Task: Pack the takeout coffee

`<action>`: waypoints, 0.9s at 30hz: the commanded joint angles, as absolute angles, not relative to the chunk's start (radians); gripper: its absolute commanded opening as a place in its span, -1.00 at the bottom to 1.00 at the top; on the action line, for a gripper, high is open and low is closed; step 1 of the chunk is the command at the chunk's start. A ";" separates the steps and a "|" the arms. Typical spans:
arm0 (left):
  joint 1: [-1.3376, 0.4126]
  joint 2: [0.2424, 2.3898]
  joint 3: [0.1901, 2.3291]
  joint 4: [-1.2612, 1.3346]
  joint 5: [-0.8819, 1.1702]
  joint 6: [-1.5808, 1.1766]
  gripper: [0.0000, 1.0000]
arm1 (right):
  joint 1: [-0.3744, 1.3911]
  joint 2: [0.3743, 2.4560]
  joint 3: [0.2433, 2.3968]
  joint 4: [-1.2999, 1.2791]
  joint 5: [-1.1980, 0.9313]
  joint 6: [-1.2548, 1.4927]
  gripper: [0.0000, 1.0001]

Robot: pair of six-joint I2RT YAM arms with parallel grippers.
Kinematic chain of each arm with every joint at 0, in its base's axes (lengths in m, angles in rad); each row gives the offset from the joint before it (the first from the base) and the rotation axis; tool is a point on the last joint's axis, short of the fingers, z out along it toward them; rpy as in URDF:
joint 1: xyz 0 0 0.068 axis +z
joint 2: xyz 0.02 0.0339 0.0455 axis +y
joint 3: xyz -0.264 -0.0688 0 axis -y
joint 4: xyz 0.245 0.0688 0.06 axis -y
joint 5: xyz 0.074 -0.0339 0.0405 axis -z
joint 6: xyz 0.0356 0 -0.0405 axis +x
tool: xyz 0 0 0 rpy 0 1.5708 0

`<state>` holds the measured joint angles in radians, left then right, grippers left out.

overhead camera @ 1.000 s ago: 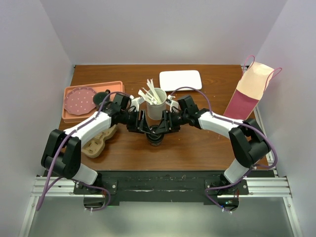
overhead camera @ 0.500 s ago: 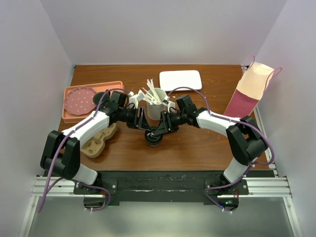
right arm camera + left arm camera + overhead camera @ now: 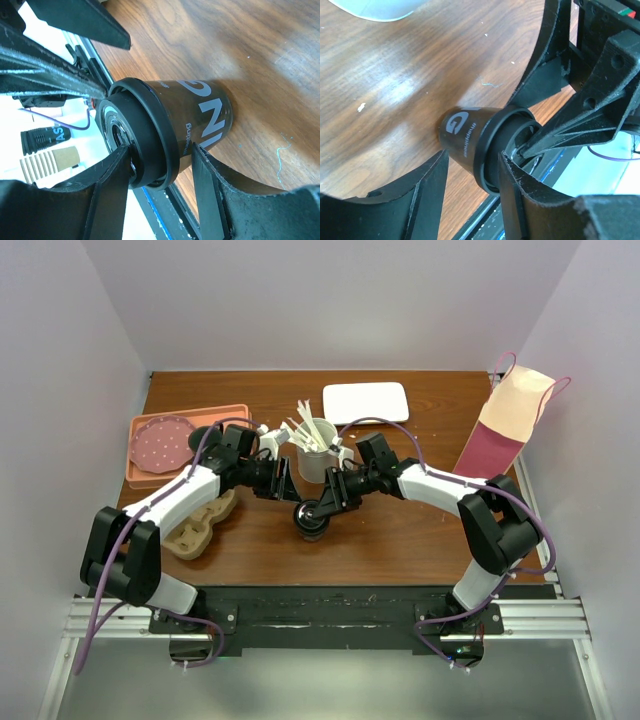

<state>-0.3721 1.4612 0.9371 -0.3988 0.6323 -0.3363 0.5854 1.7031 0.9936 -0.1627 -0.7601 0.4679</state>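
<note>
Jaws of the right gripper [image 3: 161, 156] are clamped on the takeout coffee [image 3: 200, 112], one finger at each side of its black lid [image 3: 145, 135] and upper wall. White lettering runs along the dark cup wall. The cup is held about upright; whether its base touches the wood cannot be told. The left gripper [image 3: 472, 162] is released: its jaws stand apart, with the cup seen through the gap beyond them. In the top view it sits back from the cup, to the far-left of it, holding nothing. The coffee lies at mid-table between the two arms, just in front of a taller white cup [image 3: 313, 465] filled with pale stirrers [image 3: 300, 430]. Behind that cup is a white rectangular tray [image 3: 366, 402]. At far left, a salmon tray [image 3: 190, 409] carries a pink dotted plate [image 3: 162, 443]; near it, under the left arm, is a moulded cardboard cup carrier [image 3: 197, 530]. At the right edge stands a paper bag [image 3: 505, 425], cream above and dark red below, with thin handles.
</note>
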 commanded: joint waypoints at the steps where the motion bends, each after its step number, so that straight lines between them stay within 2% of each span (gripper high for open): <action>1: -0.362 1.433 0.939 -0.370 0.635 -0.314 -0.03 | 0.597 1.743 0.965 -0.293 -0.667 0.403 -0.10; 11: -0.362 1.436 0.858 -0.359 0.632 -0.296 -0.03 | 0.598 1.740 0.980 -0.284 -0.653 0.428 -0.10; 27: -0.394 1.476 0.739 -0.425 0.356 -0.334 -0.07 | 0.598 1.730 0.868 -0.180 -0.601 0.485 -0.16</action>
<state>-0.3672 1.4357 0.8253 -0.3130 0.5869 -0.3611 0.5900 1.6939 0.9600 -0.1150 -0.7620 0.5087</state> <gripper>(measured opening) 0.473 0.479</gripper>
